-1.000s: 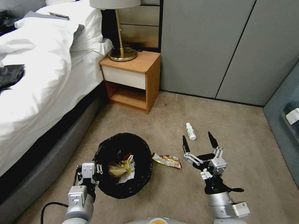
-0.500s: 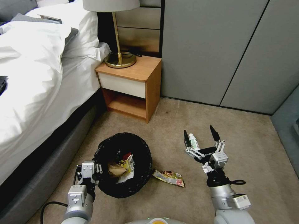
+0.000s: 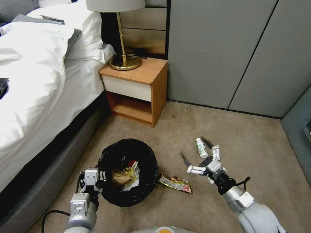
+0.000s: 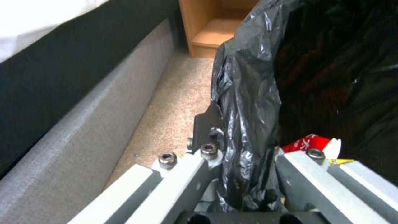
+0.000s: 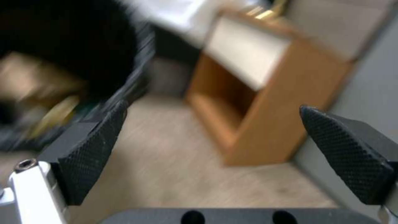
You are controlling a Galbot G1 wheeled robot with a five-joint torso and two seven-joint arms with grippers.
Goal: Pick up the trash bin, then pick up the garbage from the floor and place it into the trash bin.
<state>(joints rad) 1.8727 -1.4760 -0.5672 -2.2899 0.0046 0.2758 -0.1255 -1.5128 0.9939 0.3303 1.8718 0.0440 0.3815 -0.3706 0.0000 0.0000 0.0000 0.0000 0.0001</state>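
Observation:
The trash bin (image 3: 128,194), lined with a crinkly black bag, is held up off the carpet with garbage inside: a brown paper bag (image 3: 119,177), a yellow wrapper and a red-white packet (image 4: 309,144). My left gripper (image 3: 101,180) is shut on the near-left rim of the trash bin (image 4: 248,93), the bag pinched between its fingers (image 4: 195,174). On the floor lie a colourful snack wrapper (image 3: 175,183) just right of the bin and a small white bottle (image 3: 201,148). My right gripper (image 3: 194,149) hovers open beside the bottle, tilted leftward; in its wrist view the right gripper (image 5: 211,149) holds nothing.
A wooden nightstand (image 3: 137,90) with a brass lamp (image 3: 124,61) stands against the grey wall panels (image 3: 226,48). The bed (image 3: 35,97) and its grey base (image 4: 83,124) run along the left. Open carpet (image 3: 259,155) lies to the right.
The view shifted as the camera moved. My right gripper has swung over and tilted left, still open, and now sits just in front of the white bottle. The left gripper and bin have kept still.

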